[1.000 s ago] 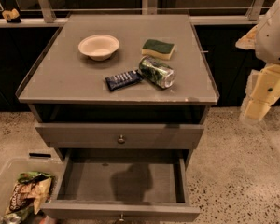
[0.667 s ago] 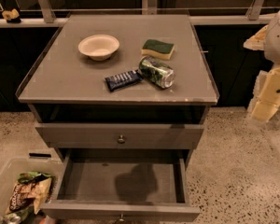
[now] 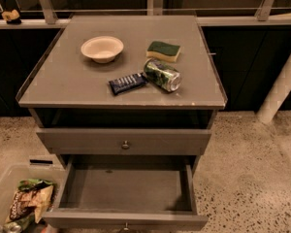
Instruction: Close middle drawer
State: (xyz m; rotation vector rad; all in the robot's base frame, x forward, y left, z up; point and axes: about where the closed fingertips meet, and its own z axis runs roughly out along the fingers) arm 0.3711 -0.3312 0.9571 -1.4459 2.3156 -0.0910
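The gripper is out of view, so whether it is apart or together cannot be told. A pale slanted tube (image 3: 282, 85) stands at the right edge. The middle drawer (image 3: 126, 188) is pulled far out toward the near side, bare inside, below the drawer above it (image 3: 82, 141). On the cabinet top (image 3: 58, 84) sit a bowl (image 3: 102, 48), a sponge (image 3: 163, 51), a can on its side (image 3: 162, 74) and a snack bar (image 3: 127, 83). A bin with snack bags (image 3: 26, 203) sits near left.
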